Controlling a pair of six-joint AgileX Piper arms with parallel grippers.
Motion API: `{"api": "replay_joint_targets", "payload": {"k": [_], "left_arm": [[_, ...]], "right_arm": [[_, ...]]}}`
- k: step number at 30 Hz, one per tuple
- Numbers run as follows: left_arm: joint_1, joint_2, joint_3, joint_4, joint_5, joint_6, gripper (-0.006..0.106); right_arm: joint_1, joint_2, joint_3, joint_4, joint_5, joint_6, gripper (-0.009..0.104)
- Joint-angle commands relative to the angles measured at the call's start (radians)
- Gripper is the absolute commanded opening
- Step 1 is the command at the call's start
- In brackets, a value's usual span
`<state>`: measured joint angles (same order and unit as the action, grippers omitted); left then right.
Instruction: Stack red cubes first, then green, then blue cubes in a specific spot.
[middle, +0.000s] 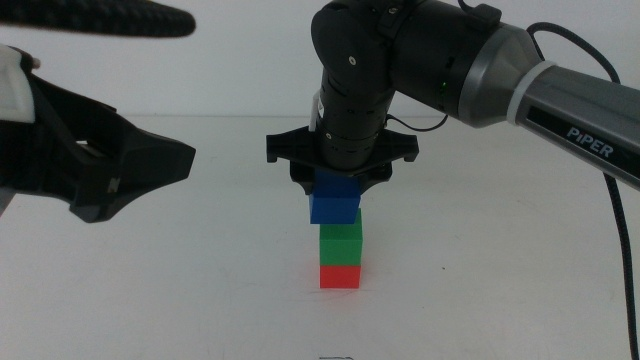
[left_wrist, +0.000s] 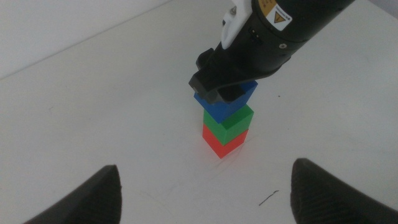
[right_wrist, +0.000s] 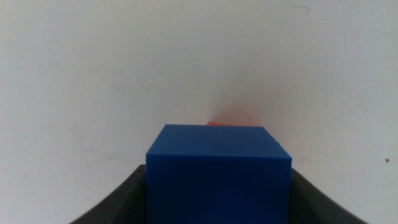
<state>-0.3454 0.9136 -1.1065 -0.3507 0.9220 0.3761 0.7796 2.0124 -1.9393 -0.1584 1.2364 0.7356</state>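
- We see a plain white table (middle: 150, 300) under both arms.
- The right gripper (middle: 338, 180) points straight down at mid-table, its jaws clamped on the blue cube (middle: 334, 201).
- Directly below that claw, the green cube (middle: 341, 244) sits on the red cube (middle: 340, 275), which rests on the table.
- We cannot tell whether the blue cube touches the green one; it sits slightly askew above it.
- The left gripper (middle: 150, 165) hovers well off to the side of the stack, jaws spread wide and holding nothing.
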Motion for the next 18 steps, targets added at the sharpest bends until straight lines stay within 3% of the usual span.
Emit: {"api": "replay_joint_targets", "payload": {"k": [1,18], "left_arm": [[-0.001,-0.006,-0.023,-0.028,-0.059,-0.003,0.093],[-0.001,-0.006,-0.023,-0.028,-0.059,-0.003,0.093]], "right_arm": [[0.0,-0.058,-0.035,-0.032,0.063,0.01,-0.001],[0.013,-0.042,0.007,-0.077,0.066,0.087,-0.001]]}}
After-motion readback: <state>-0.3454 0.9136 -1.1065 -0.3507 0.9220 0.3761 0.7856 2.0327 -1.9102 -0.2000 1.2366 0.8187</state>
